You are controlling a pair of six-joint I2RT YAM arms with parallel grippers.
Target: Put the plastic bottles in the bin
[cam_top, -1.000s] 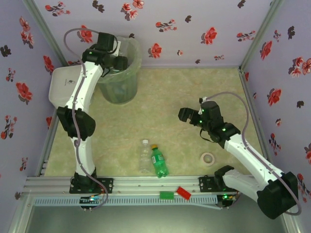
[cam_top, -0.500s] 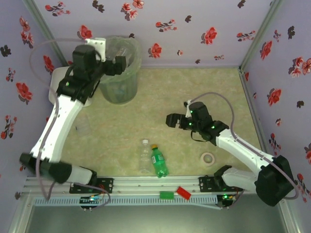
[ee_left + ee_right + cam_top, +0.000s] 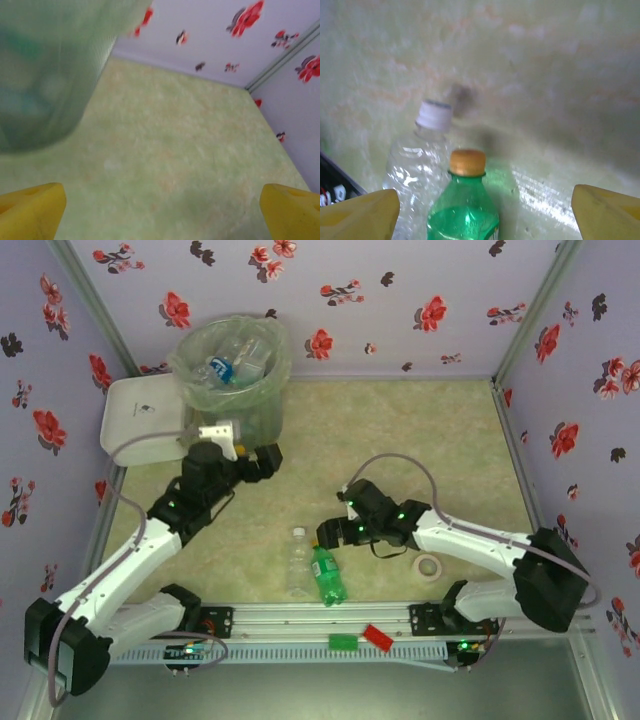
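The bin [image 3: 232, 390], a grey-green bucket lined with a clear bag, stands at the back left with several plastic bottles [image 3: 228, 362] inside. On the floor near the front lie a clear bottle [image 3: 298, 562] and a green bottle [image 3: 327, 577] with an orange cap. My right gripper [image 3: 331, 532] hovers low just behind their caps. In the right wrist view it is open [image 3: 484, 217], with the green bottle [image 3: 465, 212] between its yellow fingertips [image 3: 362, 217] and the clear bottle [image 3: 415, 165] to its left. My left gripper [image 3: 268, 458] is open in front of the bin [image 3: 45, 70], holding nothing.
A white lidded box [image 3: 138, 420] sits left of the bin. A tape roll [image 3: 430, 566] lies on the floor at the front right. Red [image 3: 378, 636] and green [image 3: 343, 642] blocks rest on the front rail. Flowered walls enclose the floor on three sides.
My left arm has drawn back from over the bin and is now in front of it. My right arm has swung left and down toward the two bottles on the floor.
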